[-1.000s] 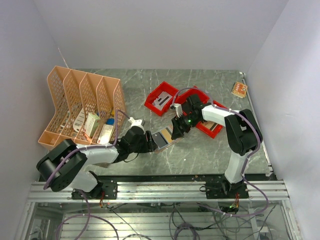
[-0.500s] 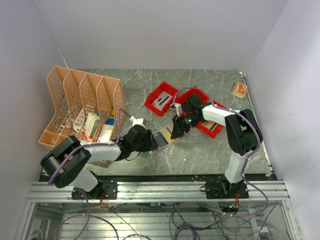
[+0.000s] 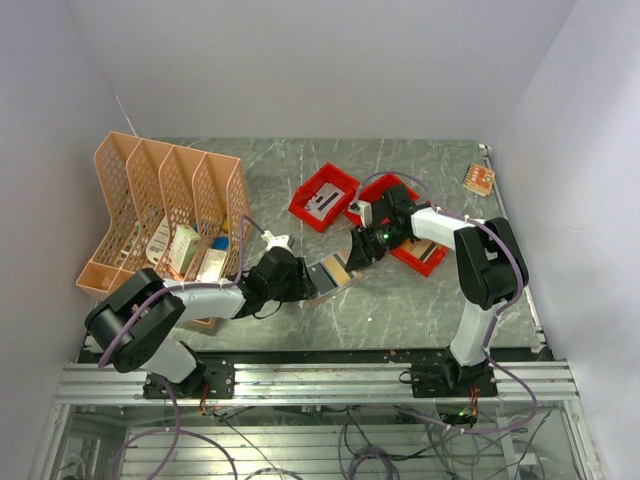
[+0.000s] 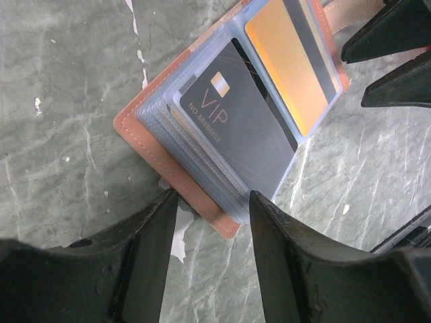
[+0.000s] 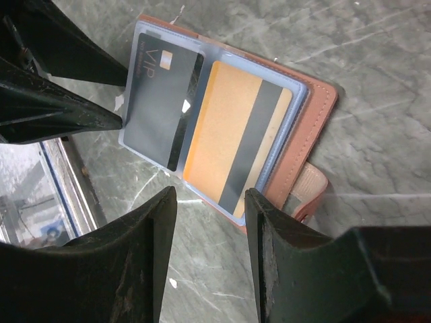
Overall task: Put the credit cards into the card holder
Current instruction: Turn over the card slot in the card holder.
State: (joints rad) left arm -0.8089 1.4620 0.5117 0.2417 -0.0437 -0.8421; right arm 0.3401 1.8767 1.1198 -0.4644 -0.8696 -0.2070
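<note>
On the marbled table (image 3: pixel 430 300) the card holder (image 4: pixel 151 153) lies open — left gripper (image 4: pixel 211 195) and right gripper (image 5: pixel 207 192) gape, holding nothing.

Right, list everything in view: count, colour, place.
card holder: one, tan-brown, lying open, centre front
VIP card: one, dark grey, in the holder's clear sleeve
orange card: one, orange with a dark stripe, in the sleeve beside it
file rack: one, peach mesh, far left
boxes: at least two, pale, in the rack's slots
red bins: apparently three, red, back centre to right, partly hidden
small item: one, orange-tan, far right corner; too small to name
table: one, grey-green marbled
left claw: one, black, jaws apart over the holder's corner
right claw: one, black, jaws apart over the orange card's end
</note>
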